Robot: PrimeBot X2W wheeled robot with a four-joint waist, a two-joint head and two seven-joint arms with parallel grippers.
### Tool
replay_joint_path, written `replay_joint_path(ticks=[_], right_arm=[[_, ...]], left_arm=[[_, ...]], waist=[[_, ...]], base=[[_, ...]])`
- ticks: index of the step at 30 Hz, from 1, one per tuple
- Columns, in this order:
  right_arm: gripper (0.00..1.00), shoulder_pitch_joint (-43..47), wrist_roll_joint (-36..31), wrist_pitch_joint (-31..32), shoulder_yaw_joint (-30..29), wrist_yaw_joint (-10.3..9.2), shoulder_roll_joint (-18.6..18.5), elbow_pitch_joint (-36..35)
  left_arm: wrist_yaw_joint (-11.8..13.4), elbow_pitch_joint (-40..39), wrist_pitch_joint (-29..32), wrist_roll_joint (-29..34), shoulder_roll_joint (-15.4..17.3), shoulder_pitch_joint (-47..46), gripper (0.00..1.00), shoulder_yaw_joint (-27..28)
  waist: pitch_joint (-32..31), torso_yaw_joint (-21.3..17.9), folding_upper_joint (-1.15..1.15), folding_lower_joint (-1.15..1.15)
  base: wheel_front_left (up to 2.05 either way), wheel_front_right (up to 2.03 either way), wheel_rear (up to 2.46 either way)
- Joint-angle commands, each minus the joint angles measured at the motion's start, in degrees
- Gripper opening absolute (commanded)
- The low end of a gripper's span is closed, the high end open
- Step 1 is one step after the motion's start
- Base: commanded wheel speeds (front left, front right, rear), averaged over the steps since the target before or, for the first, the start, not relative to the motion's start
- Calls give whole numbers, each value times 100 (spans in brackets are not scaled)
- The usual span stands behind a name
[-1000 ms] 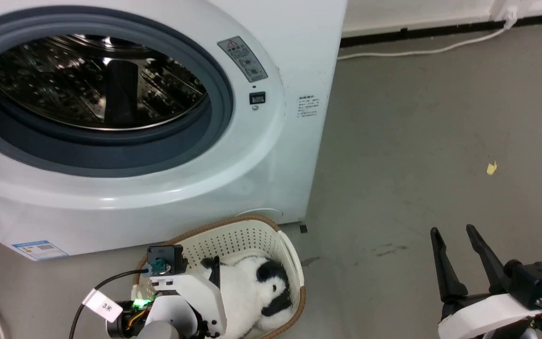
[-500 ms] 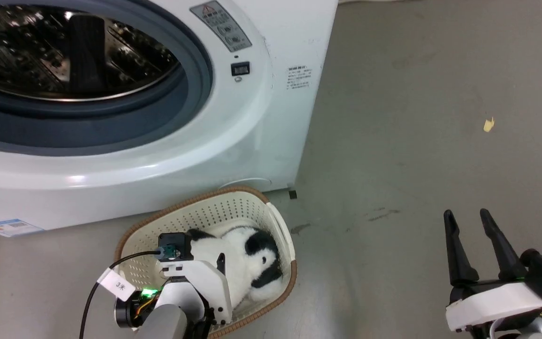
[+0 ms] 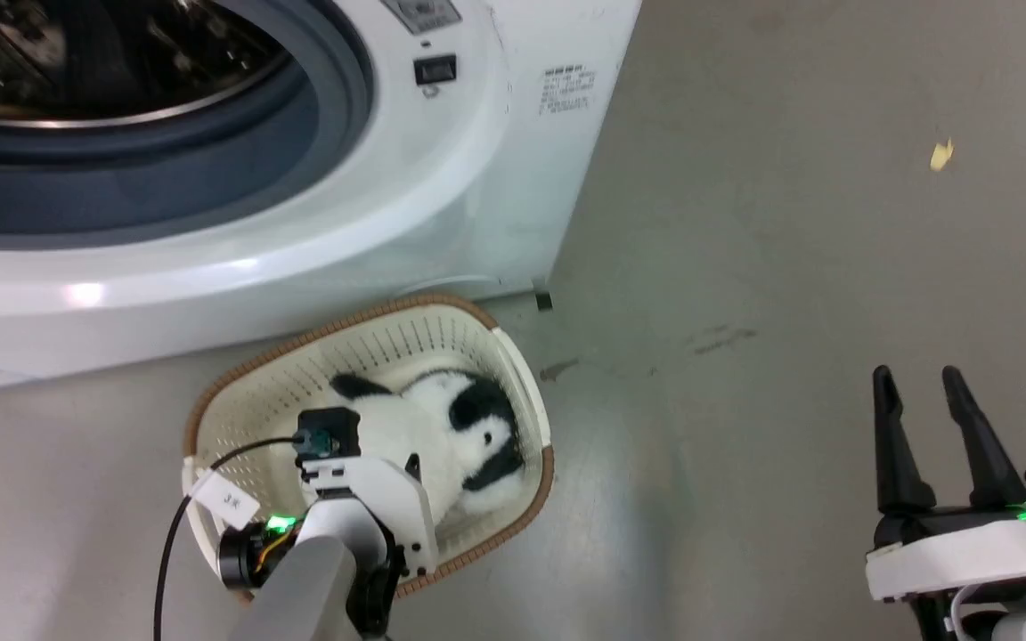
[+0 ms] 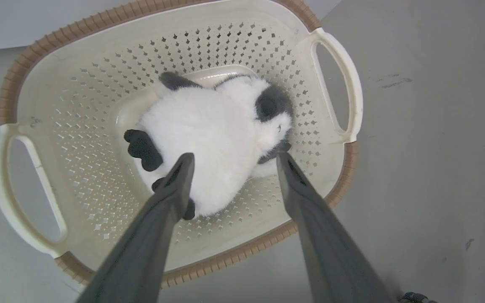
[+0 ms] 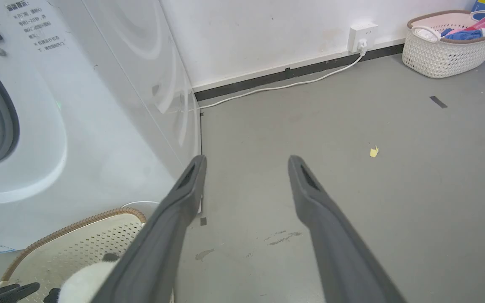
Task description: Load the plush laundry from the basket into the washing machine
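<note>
Left gripper (image 4: 234, 156) wide open, empty, poised over the panda (image 4: 209, 126) lying mid-frame in the basket (image 4: 99, 75). Judged soft, light, squashy, so I pinch deep across the white torso. Right gripper (image 3: 915, 372) open, empty.

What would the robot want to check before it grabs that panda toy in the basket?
1. Panda lying in the basket, nothing on top: ok.
2. Left gripper open above the panda: ok.
3. Fingers low enough to close on the panda: cannot tell.
4. Washing machine opening uncovered, drum visible: ok.
5. Right gripper open, off to the side over the floor: ok.
</note>
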Motion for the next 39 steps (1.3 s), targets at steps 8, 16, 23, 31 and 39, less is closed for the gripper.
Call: replay_joint_path(ticks=[8, 16, 23, 31, 39], right_arm=[[100, -189, 169, -143, -183, -3, 10, -170], [100, -232, 249, -215, -431, -4, 10, -402], [100, -220, 333, -220, -655, -4, 11, -638], [100, -245, 453, -271, -791, -4, 12, -811], [100, -191, 425, -217, -920, -4, -10, -958]], left_arm=[[139, 686, -119, -260, 38, -591, 100, -171], [285, 1334, -175, -459, 157, -1031, 100, -324], [415, 1868, -293, -618, 182, -1430, 100, -494], [485, 2490, -363, -853, 156, -1820, 100, -684], [463, 2606, -415, -913, 87, -1915, 100, -737]], waist=[[650, -121, 0, -1], [1176, -193, 0, -1], [1637, -204, 0, -1], [2088, -300, 0, -1], [2189, -267, 0, -1]], base=[[0, 0, 0], [0, 0, 0], [0, 0, 0], [0, 0, 0], [0, 0, 0]])
